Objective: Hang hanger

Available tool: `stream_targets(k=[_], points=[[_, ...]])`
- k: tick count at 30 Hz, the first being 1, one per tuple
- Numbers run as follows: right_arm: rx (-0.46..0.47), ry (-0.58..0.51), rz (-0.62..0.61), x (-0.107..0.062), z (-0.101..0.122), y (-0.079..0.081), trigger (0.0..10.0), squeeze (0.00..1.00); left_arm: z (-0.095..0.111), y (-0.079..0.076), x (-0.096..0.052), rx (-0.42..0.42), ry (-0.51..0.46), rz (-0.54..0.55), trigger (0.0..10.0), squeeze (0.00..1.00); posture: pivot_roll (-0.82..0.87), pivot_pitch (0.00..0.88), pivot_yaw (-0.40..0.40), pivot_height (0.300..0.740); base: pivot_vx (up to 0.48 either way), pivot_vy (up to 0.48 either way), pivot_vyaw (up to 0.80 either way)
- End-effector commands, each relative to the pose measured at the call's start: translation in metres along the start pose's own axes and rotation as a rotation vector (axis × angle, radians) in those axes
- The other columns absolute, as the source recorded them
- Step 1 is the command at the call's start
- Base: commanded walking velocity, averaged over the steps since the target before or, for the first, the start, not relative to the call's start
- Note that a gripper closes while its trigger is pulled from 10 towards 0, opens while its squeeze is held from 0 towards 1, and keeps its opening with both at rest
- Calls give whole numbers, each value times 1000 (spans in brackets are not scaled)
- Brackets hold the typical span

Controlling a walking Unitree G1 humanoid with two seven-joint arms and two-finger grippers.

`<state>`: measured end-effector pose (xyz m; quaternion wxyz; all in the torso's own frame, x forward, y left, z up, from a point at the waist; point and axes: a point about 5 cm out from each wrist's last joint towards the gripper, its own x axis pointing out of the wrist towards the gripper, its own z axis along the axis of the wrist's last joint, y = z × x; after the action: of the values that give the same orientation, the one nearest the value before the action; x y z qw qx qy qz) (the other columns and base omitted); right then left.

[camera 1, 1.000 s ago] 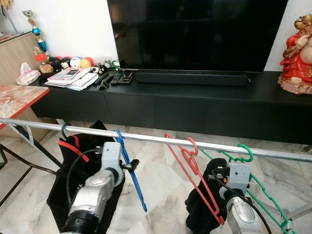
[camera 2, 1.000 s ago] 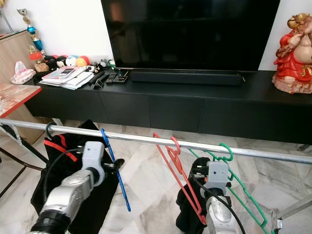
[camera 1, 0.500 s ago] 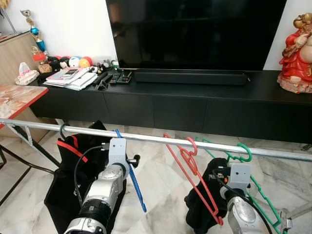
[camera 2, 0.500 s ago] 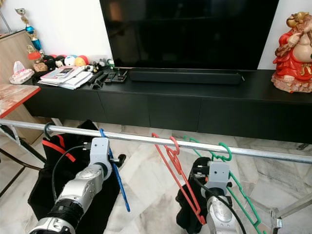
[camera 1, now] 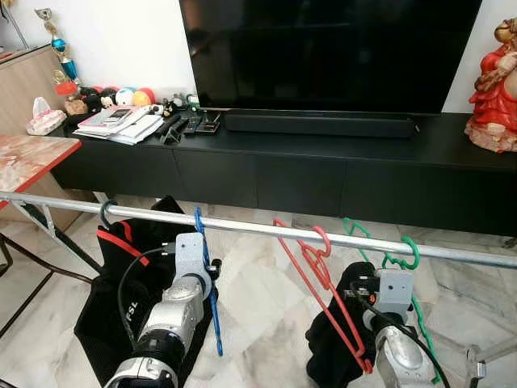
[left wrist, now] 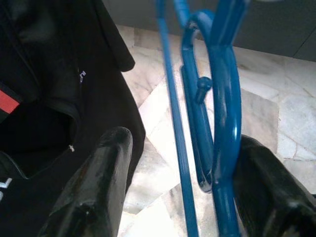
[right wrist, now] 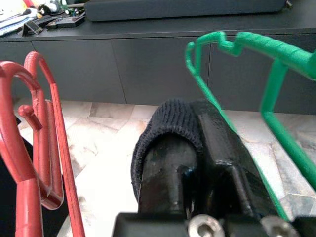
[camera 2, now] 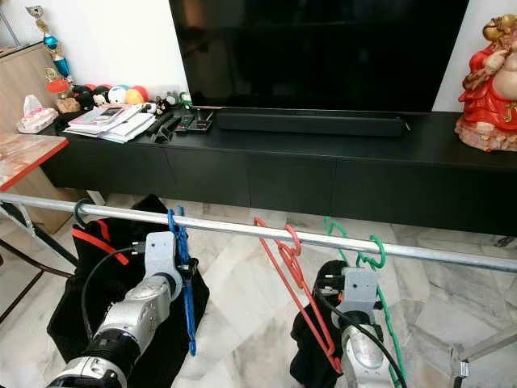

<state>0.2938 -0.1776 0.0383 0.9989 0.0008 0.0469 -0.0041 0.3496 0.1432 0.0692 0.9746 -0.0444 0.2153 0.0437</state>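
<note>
A metal rail [camera 1: 258,228] is running across the room in front of a long black cabinet [camera 1: 323,166], and a blue hanger [camera 1: 208,283] is hanging from it by its hook, dangling almost straight down. The left gripper [left wrist: 175,197] is sitting right at that hanger, just below the rail. In the left wrist view its two black fingers [left wrist: 98,182] are standing wide apart, with the blue hanger running down between them; the hanger is lying against the finger on one side and standing clear of the other, so the fingers are not clamping anything.

Left of the blue hanger, a black garment [camera 1: 121,275] with red trim is hanging from the rail on its own hook. To the right a red hanger [camera 1: 323,283] is hooked over the rail, tilting down to the right, and beyond it a green hanger [camera 1: 400,259] is hooked on too.

The right gripper [right wrist: 197,133] is sitting below the rail between the red and green hangers. Its fingers are pressing together on a piece of black knitted cloth [right wrist: 165,128] (the cloth is wrapping over the left fingertip only, leaving the right one bare).

A large television [camera 1: 323,48] is standing on the cabinet, with a red figurine [camera 1: 494,89] at the right end and papers [camera 1: 121,125] at the left.
</note>
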Motion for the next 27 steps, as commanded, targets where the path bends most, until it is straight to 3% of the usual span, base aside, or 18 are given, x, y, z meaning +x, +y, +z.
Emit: stream_targets(k=[1, 27], points=[[1, -20, 16, 5, 6, 5, 10000, 0, 3, 1, 1, -12, -10, 10, 0, 0, -31, 13, 74, 740, 0, 0, 0], [-2, -12, 19, 5, 5, 5, 10000, 0, 5, -8, 1, -10, -30, -62, 0, 0, -28, 15, 73, 740, 0, 0, 0]])
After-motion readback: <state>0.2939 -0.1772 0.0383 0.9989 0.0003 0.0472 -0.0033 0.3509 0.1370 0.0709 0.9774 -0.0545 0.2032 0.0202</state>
